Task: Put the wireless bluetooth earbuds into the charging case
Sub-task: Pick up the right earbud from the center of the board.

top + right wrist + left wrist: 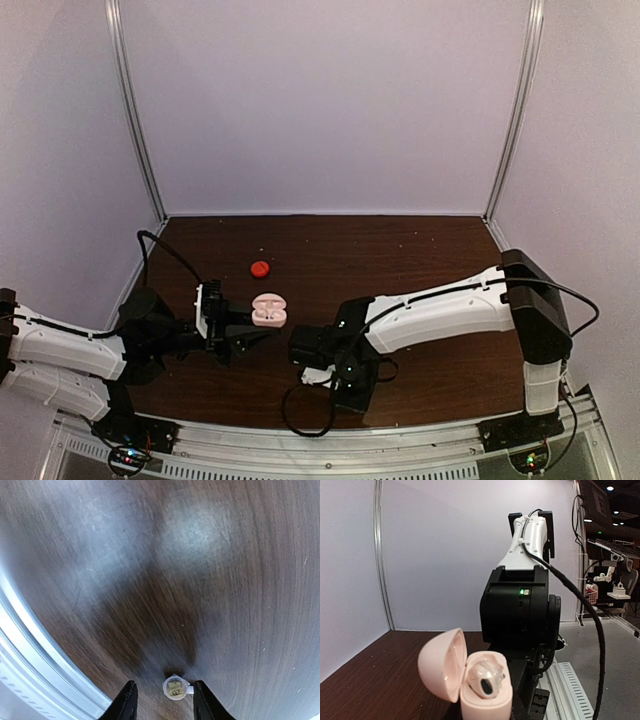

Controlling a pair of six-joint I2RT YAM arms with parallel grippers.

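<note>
My left gripper (256,326) is shut on the base of an open pink charging case (268,312) and holds it upright over the table. In the left wrist view the case (445,667) has its lid swung left, and one white earbud (487,680) sits in its base; my own fingertips just show at the bottom edge. My right gripper (318,377) is low over the table near the front. In the right wrist view it (166,704) is open, with a white earbud (176,687) lying on the wood between the fingertips, closer to the right one. No red-orange earbud shows.
A small red round object (260,268) lies on the dark wooden table (420,250) behind the pink case. The right arm's black wrist (517,610) stands close beside the case. A metal rail (30,650) runs along the table's front edge.
</note>
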